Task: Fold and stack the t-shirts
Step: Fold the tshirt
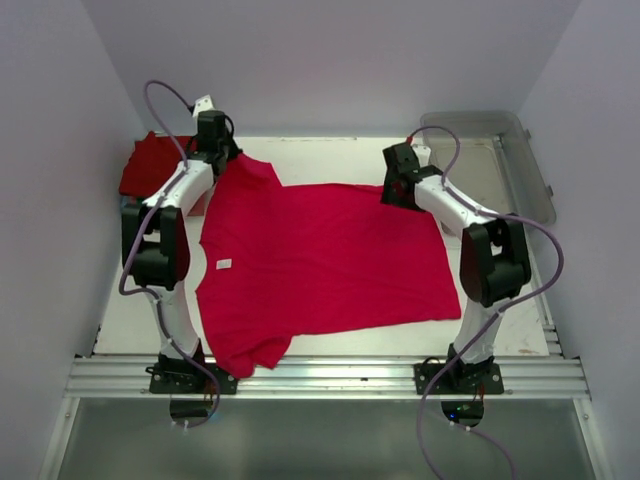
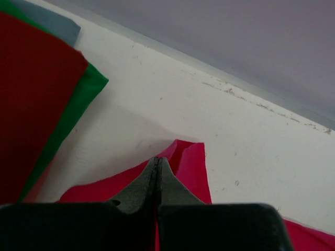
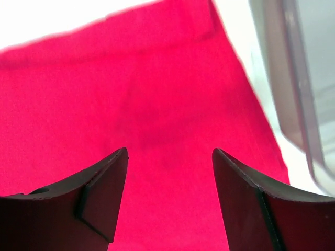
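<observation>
Left gripper (image 2: 157, 166) has its two fingers pressed together at the tip of the far sleeve of the crimson-pink t-shirt (image 1: 320, 260). The cloth rises in a small peak right at the fingertips, and a thin line of red shows between the fingers. Right gripper (image 3: 170, 178) hangs over the far right part of the same shirt with its jaws spread wide and nothing between them; only flat red cloth shows in the gap.

The white table (image 1: 330, 155) carries everything. The crimson-pink t-shirt covers most of its middle, laid out flat with the neck to the left and the hem to the right. One sleeve points far-left toward the left gripper, and the other reaches the table's near edge by the left arm's base.

The clear grey bin (image 1: 520, 160) stands at the far right corner, just beside the shirt's hem corner in the right wrist view.

At the far left corner lies the folded pile, close to the held sleeve but apart from it. The dark red t-shirt (image 2: 31, 94) is on top, with the green t-shirt (image 2: 78, 110) sticking out under it and a grey-blue cloth (image 2: 52, 21) showing beyond.

A small white label (image 1: 224, 264) sits at the neck on the left.
</observation>
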